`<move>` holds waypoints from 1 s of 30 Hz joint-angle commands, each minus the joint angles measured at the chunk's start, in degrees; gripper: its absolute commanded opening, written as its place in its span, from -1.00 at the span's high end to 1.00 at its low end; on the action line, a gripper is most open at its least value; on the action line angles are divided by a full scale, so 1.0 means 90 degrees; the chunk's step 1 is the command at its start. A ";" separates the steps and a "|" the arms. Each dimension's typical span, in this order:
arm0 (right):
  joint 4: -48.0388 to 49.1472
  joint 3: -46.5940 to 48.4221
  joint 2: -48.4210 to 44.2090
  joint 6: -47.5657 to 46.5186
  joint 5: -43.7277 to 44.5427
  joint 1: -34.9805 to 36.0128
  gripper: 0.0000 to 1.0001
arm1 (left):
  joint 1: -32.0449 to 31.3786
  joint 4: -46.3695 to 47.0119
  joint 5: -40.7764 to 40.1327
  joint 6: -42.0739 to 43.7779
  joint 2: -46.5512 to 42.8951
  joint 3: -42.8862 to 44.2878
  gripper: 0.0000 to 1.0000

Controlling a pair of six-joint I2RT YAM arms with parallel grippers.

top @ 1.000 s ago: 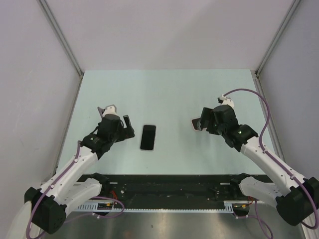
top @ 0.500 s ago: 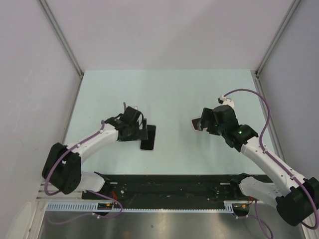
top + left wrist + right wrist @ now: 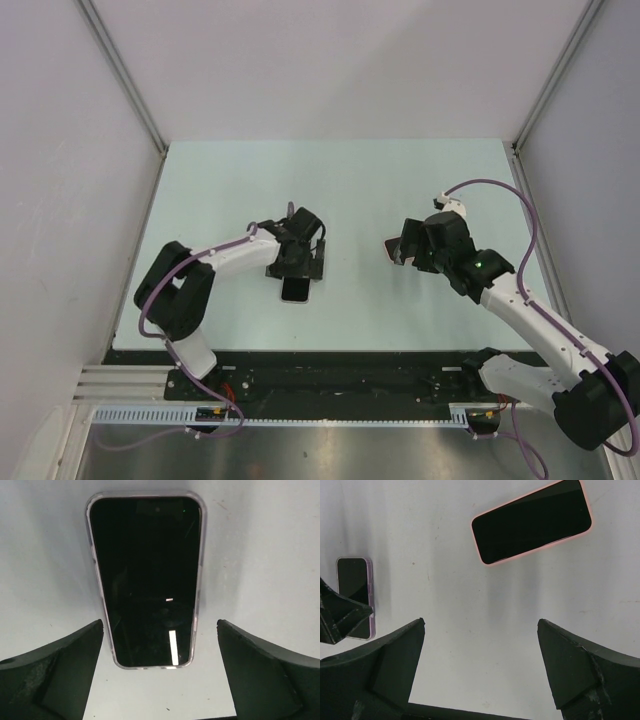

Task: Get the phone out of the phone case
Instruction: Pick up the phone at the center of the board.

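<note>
Left hand [image 3: 160,630] has swung in over the cased phone [image 3: 145,580], spread wide either side; right hand [image 3: 481,625] hangs spread near the pink phone [image 3: 532,522].

Glossy phone [image 3: 145,580] glass (translucent case [image 3: 196,570]).

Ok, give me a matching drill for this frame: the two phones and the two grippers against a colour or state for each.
Things:
1. phone by the left arm
2. phone by the right arm
3. left gripper
4. right gripper

Colour or state:
A. open, bare table between its fingers
B. open, fingers flanking a phone's near end
C. pink rim
D. lilac rim

Pairs: 1-D, 2-C, 3-B, 4-A.
</note>
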 commanded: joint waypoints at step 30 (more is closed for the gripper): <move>0.2679 -0.1612 0.0019 0.2753 -0.1885 0.1078 -0.99 | 0.0155 0.0934 0.2005 -0.0913 -0.0099 0.0243 -0.36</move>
